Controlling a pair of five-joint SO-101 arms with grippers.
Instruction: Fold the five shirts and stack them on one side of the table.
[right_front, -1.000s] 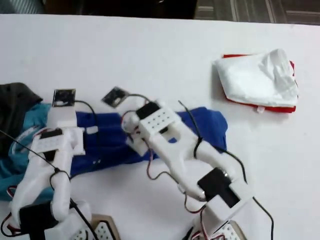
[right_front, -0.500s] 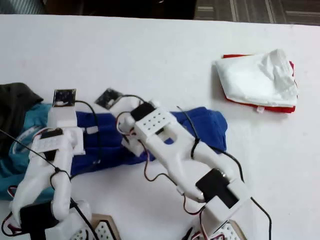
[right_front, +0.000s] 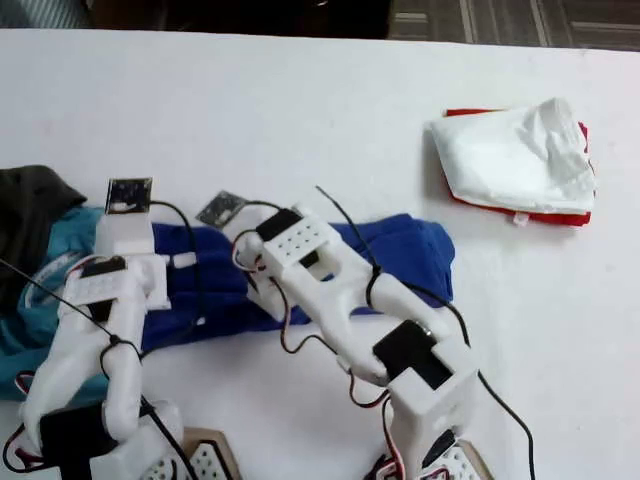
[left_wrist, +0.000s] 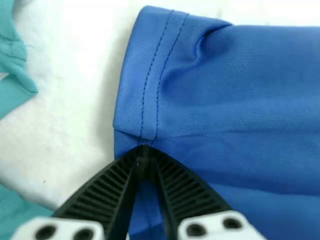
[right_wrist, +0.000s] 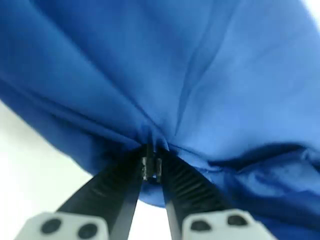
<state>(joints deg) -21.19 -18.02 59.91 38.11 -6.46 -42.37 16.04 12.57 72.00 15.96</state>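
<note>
The left arm (right_front: 95, 335) and right arm (right_front: 335, 285) are showing white shells with black servo blocks (right_front: 412, 358), trailing thin black and red cables (right_front: 192, 270). The left gripper (left_wrist: 144, 159) and right gripper (right_wrist: 151, 167) are wearing black ribbed fingers (left_wrist: 112, 187) on white mounts (left_wrist: 205, 231).

blue shirt (right_front: 420, 250) 1 | other shirts (right_front: 500, 160) 4 | arms (right_front: 330, 285) 2

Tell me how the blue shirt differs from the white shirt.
The blue shirt lies partly folded in a long strip; the white shirt is a folded bundle. The left end effector and right end effector each pinch the blue shirt; no arm touches the white shirt. The blue shirt lies on the table; the white shirt sits on a red shirt.
</note>
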